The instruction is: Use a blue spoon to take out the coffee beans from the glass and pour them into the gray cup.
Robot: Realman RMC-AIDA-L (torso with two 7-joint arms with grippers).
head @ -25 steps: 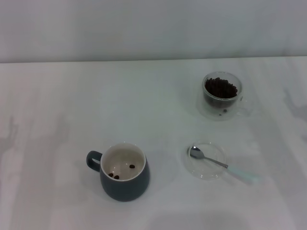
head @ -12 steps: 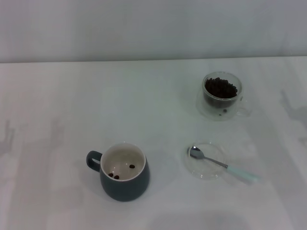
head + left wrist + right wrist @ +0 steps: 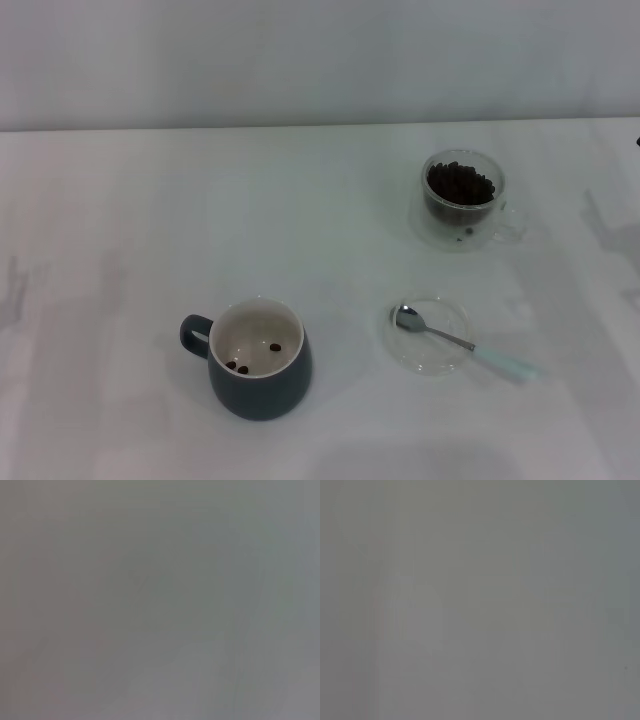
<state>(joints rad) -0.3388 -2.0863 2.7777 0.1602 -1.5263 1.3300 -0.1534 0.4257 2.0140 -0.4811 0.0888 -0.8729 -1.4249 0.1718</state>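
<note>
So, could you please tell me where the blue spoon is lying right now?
In the head view the blue spoon lies on the robot's right, its bowl resting in the clear saucer, nearer the robot than the glass and right of the gray cup.

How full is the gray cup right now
Nearly empty: the gray cup stands upright with only a few coffee beans on its cream bottom.

My head camera looks down on the white surface (image 3: 150,200); both wrist cameras give me blank grey, sharing nothing.
</note>
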